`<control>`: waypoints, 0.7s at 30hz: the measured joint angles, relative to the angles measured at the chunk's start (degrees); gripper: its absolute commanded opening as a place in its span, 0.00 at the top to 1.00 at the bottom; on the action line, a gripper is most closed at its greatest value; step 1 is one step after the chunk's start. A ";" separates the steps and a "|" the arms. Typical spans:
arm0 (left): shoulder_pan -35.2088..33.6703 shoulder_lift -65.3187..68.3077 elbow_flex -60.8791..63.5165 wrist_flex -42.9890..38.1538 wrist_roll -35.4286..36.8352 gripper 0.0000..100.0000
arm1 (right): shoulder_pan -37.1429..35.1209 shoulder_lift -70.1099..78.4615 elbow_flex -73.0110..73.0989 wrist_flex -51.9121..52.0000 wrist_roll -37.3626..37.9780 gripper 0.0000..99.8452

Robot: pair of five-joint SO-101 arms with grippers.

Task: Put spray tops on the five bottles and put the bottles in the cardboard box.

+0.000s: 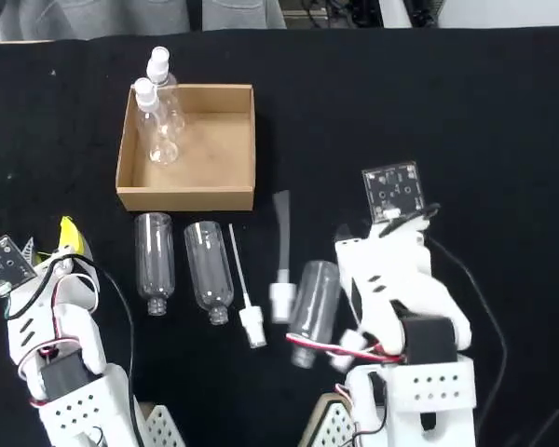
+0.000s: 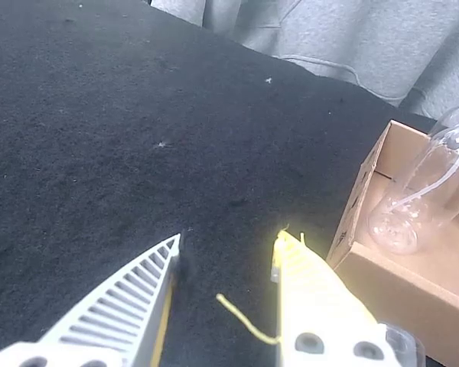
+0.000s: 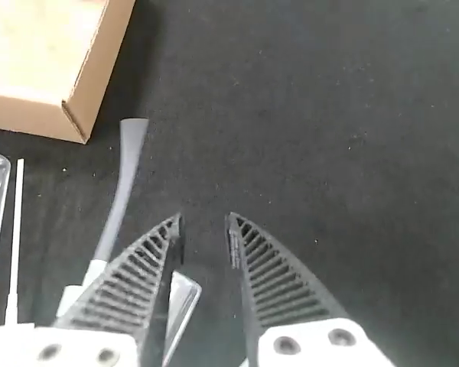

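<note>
The cardboard box holds two clear bottles with white spray tops on. Three uncapped bottles lie in front of it: two side by side, one further right. Two loose spray tops lie between them, tubes pointing toward the box. My right gripper is open above bare cloth, next to the grey tube and the third bottle's base. My left gripper, one finger yellow, is open over the cloth left of the box, holding nothing.
Black cloth covers the table, with free room on the right and far side. A grey-clothed person sits behind the far edge. Both arm bases stand at the near edge.
</note>
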 measured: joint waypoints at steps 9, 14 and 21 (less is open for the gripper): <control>3.43 0.00 -0.26 0.00 -1.05 0.82 | 0.09 -6.86 2.29 -0.62 -0.53 0.96; 3.78 -0.09 -0.35 0.00 -4.48 0.82 | 0.09 -7.91 2.29 -0.62 -0.70 0.96; 4.04 -0.09 -4.22 4.31 -4.57 0.82 | 0.09 -7.91 2.29 -0.62 -0.70 0.95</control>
